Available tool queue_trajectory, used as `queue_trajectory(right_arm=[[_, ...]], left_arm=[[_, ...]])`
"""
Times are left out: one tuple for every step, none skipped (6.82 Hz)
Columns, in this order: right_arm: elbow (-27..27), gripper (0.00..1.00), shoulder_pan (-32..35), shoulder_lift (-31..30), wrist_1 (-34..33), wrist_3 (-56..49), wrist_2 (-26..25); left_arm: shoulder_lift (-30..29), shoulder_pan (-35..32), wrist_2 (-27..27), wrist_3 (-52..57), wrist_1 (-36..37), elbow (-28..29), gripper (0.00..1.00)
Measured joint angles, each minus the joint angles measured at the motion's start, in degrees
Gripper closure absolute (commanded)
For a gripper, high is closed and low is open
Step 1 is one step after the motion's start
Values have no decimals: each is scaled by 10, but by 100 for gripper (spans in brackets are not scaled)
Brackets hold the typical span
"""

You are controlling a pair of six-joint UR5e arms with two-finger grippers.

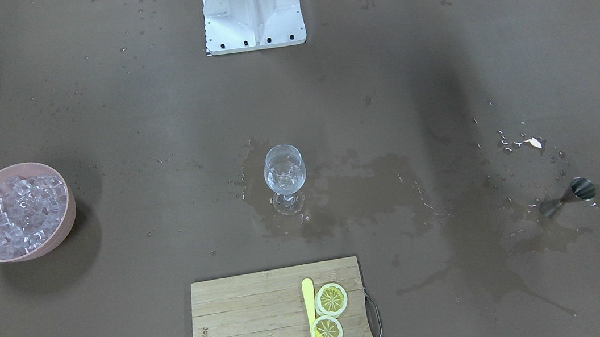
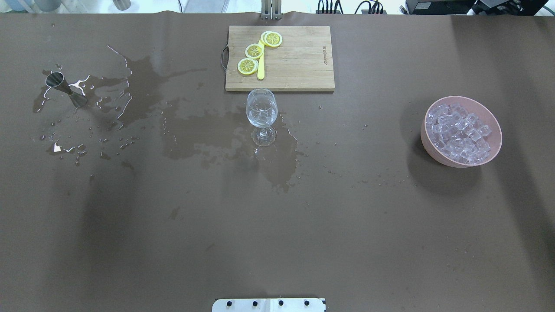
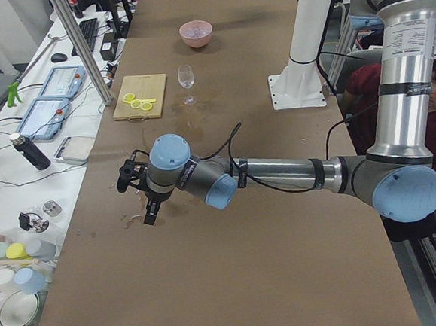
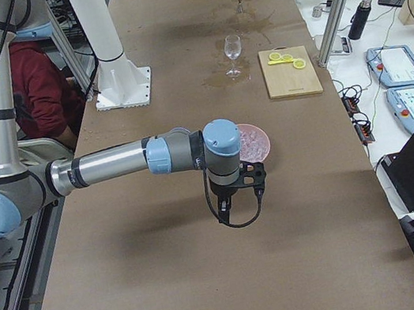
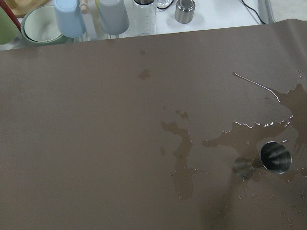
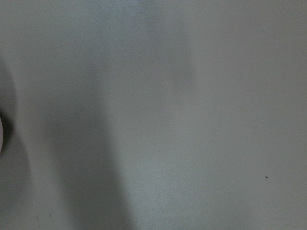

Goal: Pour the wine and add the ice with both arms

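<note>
A brown bench (image 1: 97, 102) holds everything. A wine glass (image 1: 284, 173) stands up straight near the middle of it, with no ice to be seen inside. The wine can't really be made out in the glass, because it is see-through like water. A big wet patch (image 1: 359, 184) spreads over the bench around the foot of the glass. A pink bowl (image 1: 70, 219) sits well apart from the glass, on the robot's right side, and it is full of ice cubes (image 1: 19, 214). On the robot's left side, a small metal jigger (image 1: 570, 198) stands in another wet patch (image 1: 560, 234) with drops all around it. A wooden cutting board (image 1: 239, 325) lies near the glass, on the side away from the robot. Four lemon slices (image 1: 331, 299) lie on the board beside a thin yellow stick (image 1: 308, 296). The robot's white base bracket (image 1: 252, 14) stands at the near side of the bench. The left arm (image 3: 279, 175) reaches out low over the bench, and its black fingers (image 3: 151, 212) hang above the wet spot by the jigger, touching nothing. Those fingers are wide apart. The right arm (image 4: 112, 165) reaches out too, and its fingers (image 4: 257, 181) hang above the bench just beside the pink bowl. These fingers are wide apart too. The left wrist camera looks down at the jigger and the puddle.
</note>
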Motion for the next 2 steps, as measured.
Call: queue_trajectory(right_arm=[[-1, 0, 0, 0, 0, 0, 0], [-1, 0, 0, 0, -1, 0, -1]], left_arm=[[2, -1, 0, 1, 1, -4, 2], [3, -1, 0, 1, 3, -6, 2]])
